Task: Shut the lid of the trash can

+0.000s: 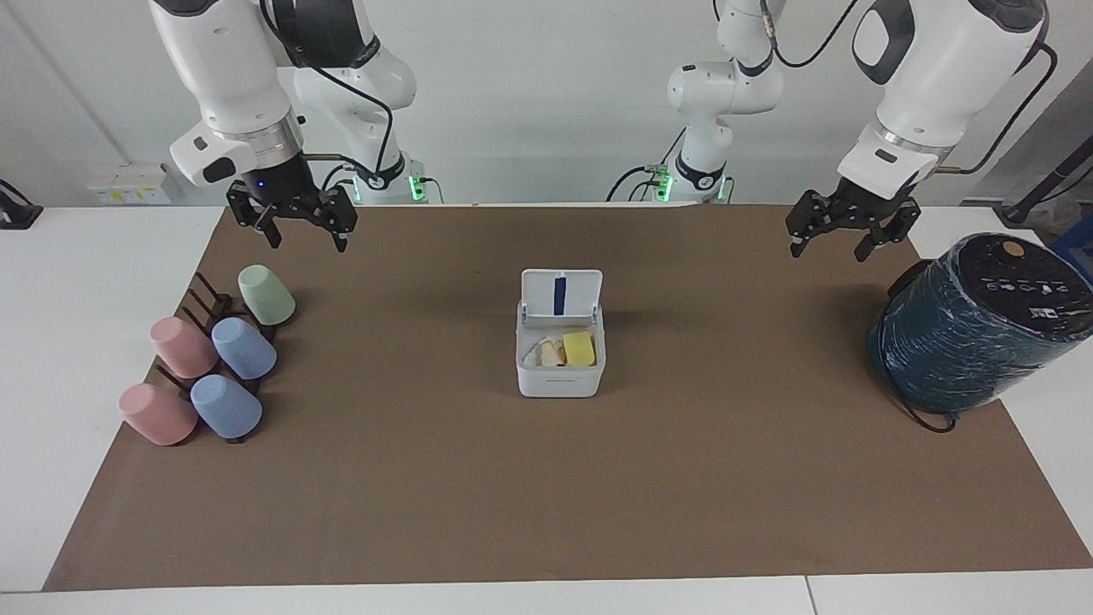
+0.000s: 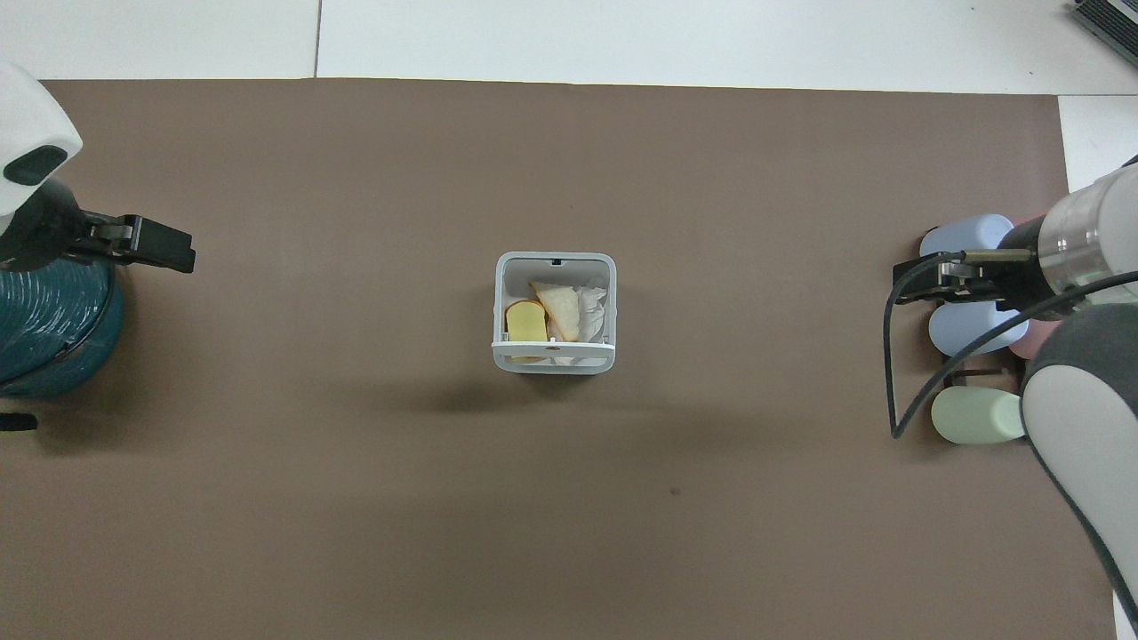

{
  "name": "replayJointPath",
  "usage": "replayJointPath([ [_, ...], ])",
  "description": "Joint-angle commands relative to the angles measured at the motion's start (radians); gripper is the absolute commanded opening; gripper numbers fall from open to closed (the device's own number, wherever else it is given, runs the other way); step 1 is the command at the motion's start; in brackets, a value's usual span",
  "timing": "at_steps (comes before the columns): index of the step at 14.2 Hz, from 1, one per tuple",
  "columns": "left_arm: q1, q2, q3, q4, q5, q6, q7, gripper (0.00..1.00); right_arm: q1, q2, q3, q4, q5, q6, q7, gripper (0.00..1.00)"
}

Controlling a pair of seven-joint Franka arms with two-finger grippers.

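Observation:
The trash can (image 1: 559, 382) is a small white square box at the middle of the brown mat; it also shows in the overhead view (image 2: 555, 260). Its lid (image 1: 561, 294) stands open and upright on the side nearer the robots, blue strip showing; from overhead the lid (image 2: 553, 354) is seen edge-on. A yellow piece, a pale slice and crumpled paper lie inside. My right gripper (image 1: 307, 241) (image 2: 916, 289) hangs open in the air over the mat's edge by the cups. My left gripper (image 1: 830, 249) (image 2: 178, 253) hangs open in the air beside the teal cylinder. Both are well apart from the can.
A large dark teal wrapped cylinder (image 1: 973, 333) (image 2: 44, 329) lies at the left arm's end. Several pastel cups (image 1: 243, 348) (image 2: 973, 416) lie on a dark rack (image 1: 201, 295) at the right arm's end. The brown mat (image 1: 546, 495) covers the white table.

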State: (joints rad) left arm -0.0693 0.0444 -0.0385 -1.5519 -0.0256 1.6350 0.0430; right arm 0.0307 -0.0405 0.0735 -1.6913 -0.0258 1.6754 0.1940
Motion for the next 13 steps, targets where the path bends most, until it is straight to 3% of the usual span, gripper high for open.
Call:
replayJointPath([
  [1, 0.006, -0.041, -0.003, -0.052, -0.004, 0.0, 0.015, 1.0, -0.015, -0.024, 0.006, -0.027, 0.014, 0.01, -0.025, 1.0],
  [6, -0.033, -0.043, -0.011, -0.062, -0.005, 0.022, -0.005, 1.0, -0.015, -0.024, 0.006, -0.027, 0.014, 0.01, -0.025, 1.0],
  [8, -0.108, -0.052, -0.012, -0.08, -0.005, 0.032, -0.024, 1.0, -0.015, -0.024, 0.006, -0.027, 0.014, 0.01, -0.025, 1.0],
  [11, -0.255, -0.101, -0.012, -0.187, -0.005, 0.11, -0.228, 1.0, -0.015, -0.024, 0.006, -0.027, 0.014, 0.01, -0.025, 1.0],
  [12, -0.304, -0.122, -0.012, -0.235, -0.005, 0.161, -0.306, 0.88, -0.015, -0.024, 0.006, -0.027, 0.014, 0.01, -0.025, 1.0],
  [13, -0.343, -0.144, -0.012, -0.287, -0.007, 0.207, -0.372, 0.68, -0.015, -0.024, 0.006, -0.027, 0.014, 0.01, -0.025, 1.0],
])
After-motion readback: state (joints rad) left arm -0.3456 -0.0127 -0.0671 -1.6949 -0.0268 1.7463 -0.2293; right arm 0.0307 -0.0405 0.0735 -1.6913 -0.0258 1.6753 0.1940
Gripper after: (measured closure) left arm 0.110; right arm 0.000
